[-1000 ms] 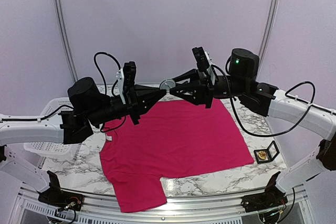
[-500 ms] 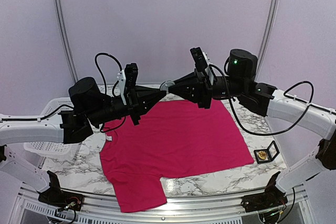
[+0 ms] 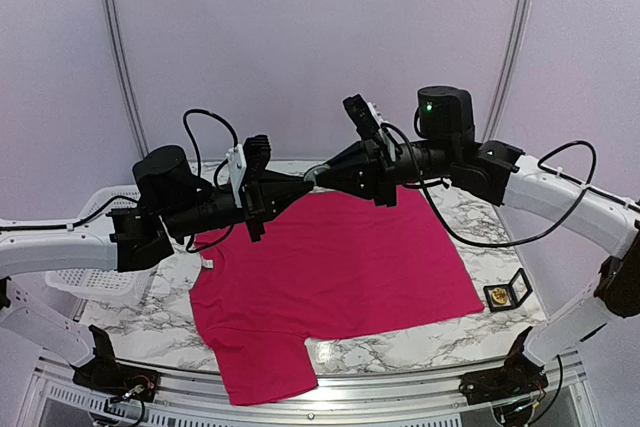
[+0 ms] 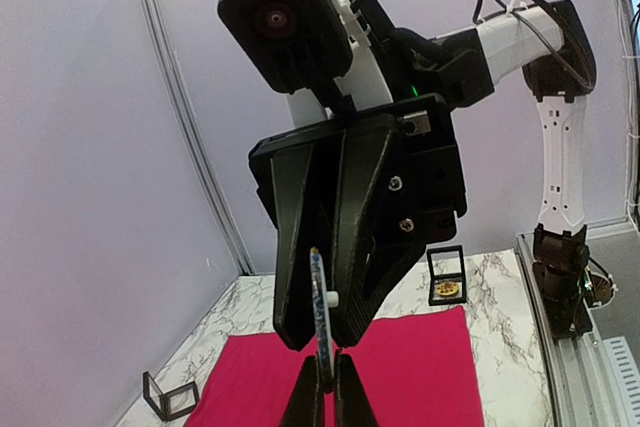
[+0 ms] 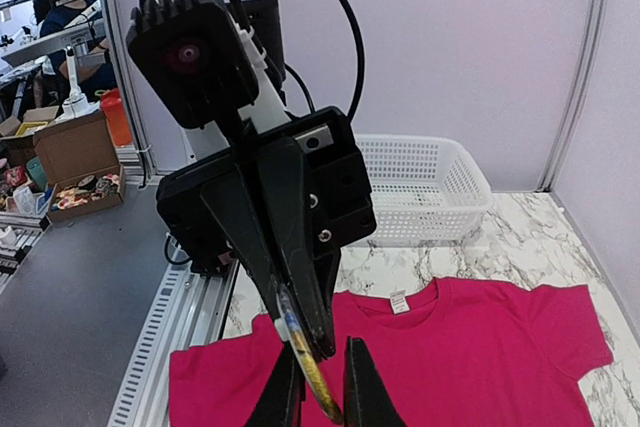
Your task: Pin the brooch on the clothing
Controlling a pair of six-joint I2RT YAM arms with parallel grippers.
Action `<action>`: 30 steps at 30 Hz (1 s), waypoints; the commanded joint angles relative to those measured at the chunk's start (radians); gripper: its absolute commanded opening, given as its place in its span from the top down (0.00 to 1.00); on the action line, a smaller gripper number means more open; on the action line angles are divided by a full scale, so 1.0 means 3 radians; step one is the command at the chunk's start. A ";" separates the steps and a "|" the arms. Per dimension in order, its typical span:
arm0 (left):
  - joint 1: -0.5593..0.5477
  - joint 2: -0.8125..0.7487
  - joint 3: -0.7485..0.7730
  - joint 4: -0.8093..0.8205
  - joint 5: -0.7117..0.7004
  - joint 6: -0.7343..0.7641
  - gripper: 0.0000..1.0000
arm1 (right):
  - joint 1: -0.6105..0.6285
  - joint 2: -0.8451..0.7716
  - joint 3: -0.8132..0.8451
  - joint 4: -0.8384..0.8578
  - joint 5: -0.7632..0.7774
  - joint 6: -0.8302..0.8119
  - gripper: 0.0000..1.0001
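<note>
Table (image 3: 470,332): grey-veined marble, magenta T-shirt (image 3: 340,277) spread flat.
Room: pale lilac wall panels (image 3: 300,37).
Left gripper (image 4: 328,372): pinched tight on brooch (image 4: 320,322), midair above shirt's far edge.
Right gripper (image 5: 320,357): closed narrowly on same brooch.

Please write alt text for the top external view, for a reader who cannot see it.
Two robot arms meet in the air, the left hand and the right hand both at a small brooch, above the far edge of a magenta T-shirt lying flat on a marble table. A white basket stands at the left.
</note>
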 commanded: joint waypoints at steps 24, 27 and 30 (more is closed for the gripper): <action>-0.0058 -0.0193 0.0018 -0.0214 -0.0186 0.0166 1.00 | 0.0119 -0.0156 0.0252 -0.0855 0.0380 -0.0823 0.38; -0.0058 -0.0169 0.0132 -0.0436 -0.0165 0.0163 1.00 | 0.0114 -0.0192 0.0282 -0.0762 0.0544 -0.0774 0.40; -0.0058 -0.0156 0.0263 -0.0755 -0.0123 0.0131 1.00 | 0.0119 -0.0162 0.0352 -0.0799 0.0664 -0.0805 0.57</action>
